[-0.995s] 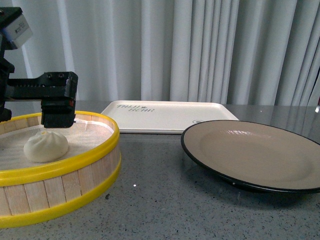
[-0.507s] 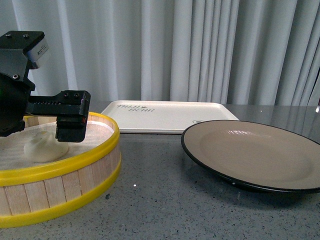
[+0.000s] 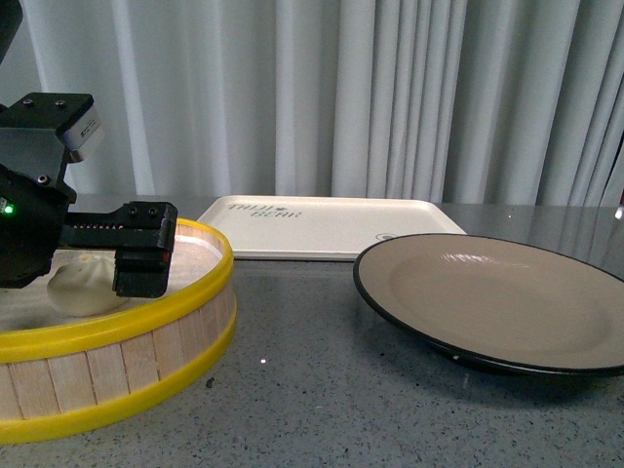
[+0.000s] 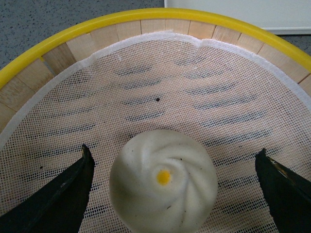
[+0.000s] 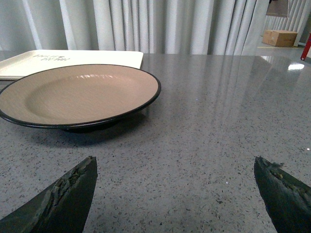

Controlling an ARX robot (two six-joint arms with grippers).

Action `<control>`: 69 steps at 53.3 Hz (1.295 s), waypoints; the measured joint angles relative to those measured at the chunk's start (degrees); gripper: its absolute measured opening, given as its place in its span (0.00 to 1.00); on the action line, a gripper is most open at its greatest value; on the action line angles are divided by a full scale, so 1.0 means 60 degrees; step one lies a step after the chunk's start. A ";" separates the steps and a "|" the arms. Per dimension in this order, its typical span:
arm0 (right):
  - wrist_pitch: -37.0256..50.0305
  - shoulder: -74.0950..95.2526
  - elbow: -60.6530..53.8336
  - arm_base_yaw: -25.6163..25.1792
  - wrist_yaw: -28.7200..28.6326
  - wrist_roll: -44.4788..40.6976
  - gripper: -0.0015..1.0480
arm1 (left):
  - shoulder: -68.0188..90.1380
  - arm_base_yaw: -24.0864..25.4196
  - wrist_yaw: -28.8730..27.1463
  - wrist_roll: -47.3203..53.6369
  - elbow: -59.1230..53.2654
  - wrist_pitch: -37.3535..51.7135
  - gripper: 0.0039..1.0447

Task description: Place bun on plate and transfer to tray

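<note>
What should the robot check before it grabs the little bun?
1. Bun sits between the left gripper tips: ok, centred in the left wrist view.
2. Left gripper open wide enough: ok, gaps on both sides.
3. Fingers low enough to pinch the bun: cannot tell.
4. Plate bare and ready: ok.
5. Tray bare: ok.
6. Right gripper out of the way: ok, open, apart from the plate.

Pale pleated curtains (image 3: 390, 97), grey speckled tabletop (image 3: 322, 390)
</note>
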 joint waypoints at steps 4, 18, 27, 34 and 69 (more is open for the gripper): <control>0.0000 0.0000 0.0000 0.0000 0.0000 0.0000 0.92 | 0.0044 0.0025 -0.0007 -0.0029 0.0000 -0.0004 0.94; 0.0000 0.0000 0.0000 0.0000 0.0000 0.0000 0.92 | 0.0091 0.0040 -0.0047 -0.0117 0.0022 -0.0095 0.58; 0.0000 0.0000 0.0000 0.0000 0.0000 0.0000 0.92 | 0.0091 -0.0062 -0.0098 -0.0106 0.0080 -0.0153 0.27; 0.0000 0.0000 0.0000 0.0000 0.0000 0.0000 0.92 | 0.0091 -0.0149 -0.0025 -0.0106 0.0131 -0.0153 0.11; 0.0000 0.0000 0.0000 0.0000 -0.0004 0.0000 0.92 | -0.0306 -0.0692 -0.0281 0.0463 0.0492 0.0368 0.05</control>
